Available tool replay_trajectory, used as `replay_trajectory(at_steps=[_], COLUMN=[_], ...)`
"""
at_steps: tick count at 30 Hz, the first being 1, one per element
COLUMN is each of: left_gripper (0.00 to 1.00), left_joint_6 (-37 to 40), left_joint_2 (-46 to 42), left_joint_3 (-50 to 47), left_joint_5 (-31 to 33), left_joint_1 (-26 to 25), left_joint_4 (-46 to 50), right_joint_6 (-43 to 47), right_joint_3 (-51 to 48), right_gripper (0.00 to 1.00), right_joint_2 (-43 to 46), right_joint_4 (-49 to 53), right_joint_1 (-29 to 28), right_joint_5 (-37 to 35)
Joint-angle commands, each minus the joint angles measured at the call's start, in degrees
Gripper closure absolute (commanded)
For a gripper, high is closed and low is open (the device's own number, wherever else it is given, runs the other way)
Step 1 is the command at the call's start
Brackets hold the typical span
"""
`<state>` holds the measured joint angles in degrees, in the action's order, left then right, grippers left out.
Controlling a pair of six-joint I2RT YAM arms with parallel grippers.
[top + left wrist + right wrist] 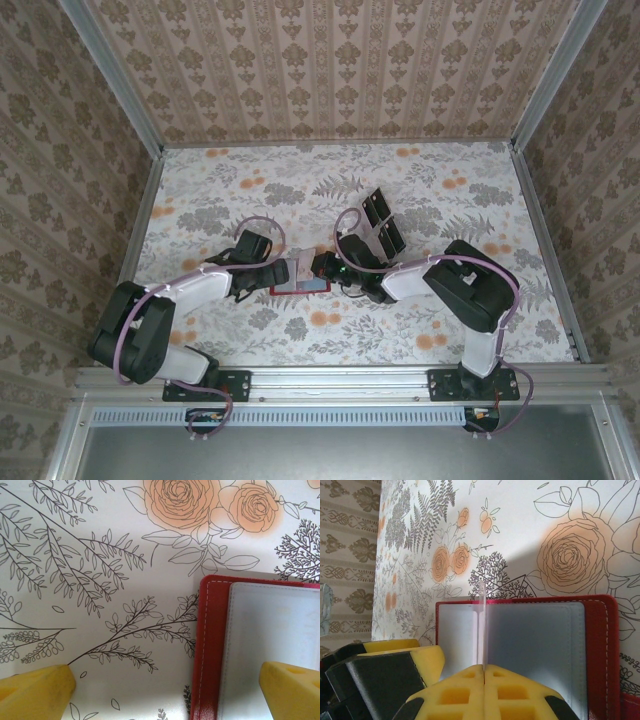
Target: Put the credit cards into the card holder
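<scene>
You have a clear plastic tray [381,222] of dark rectangles lying on the floral tablecloth [250,190] (grey leaves, orange roses), with patterned wallpaper walls [330,70] enclosing three sides.

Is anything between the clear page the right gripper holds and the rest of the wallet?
Nothing visible. The clear page, pinched in the right gripper, stands up from the open wallet. The left gripper, open, straddles the wallet's edge, not between them.

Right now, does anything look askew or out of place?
The clear page in the right gripper stands up from the open wallet instead of lying flat. Nothing looks spilled or damaged.
</scene>
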<state>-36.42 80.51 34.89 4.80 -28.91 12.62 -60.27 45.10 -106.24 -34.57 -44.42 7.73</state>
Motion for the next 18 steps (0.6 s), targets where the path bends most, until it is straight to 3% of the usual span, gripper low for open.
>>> replay_trajectory(at_steps=[1, 18], left_gripper=[0.0, 0.0], left_joint_6=[-1.2, -1.1], left_joint_2=[1.8, 2.0], left_joint_3=[-2.4, -2.3], left_joint_5=[2.2, 2.2], left_joint_1=[0.1, 0.1], left_joint_4=[6.5, 6.6], right_joint_6=[-0.8, -3.4], right_joint_3=[-0.5, -1.5], right_gripper=[1.0, 1.0], right_joint_2=[-0.1, -2.7], right_joint_4=[-2.1, -6.1], right_joint_1=[-0.3, -0.9], right_joint_5=[0.0, 1.9])
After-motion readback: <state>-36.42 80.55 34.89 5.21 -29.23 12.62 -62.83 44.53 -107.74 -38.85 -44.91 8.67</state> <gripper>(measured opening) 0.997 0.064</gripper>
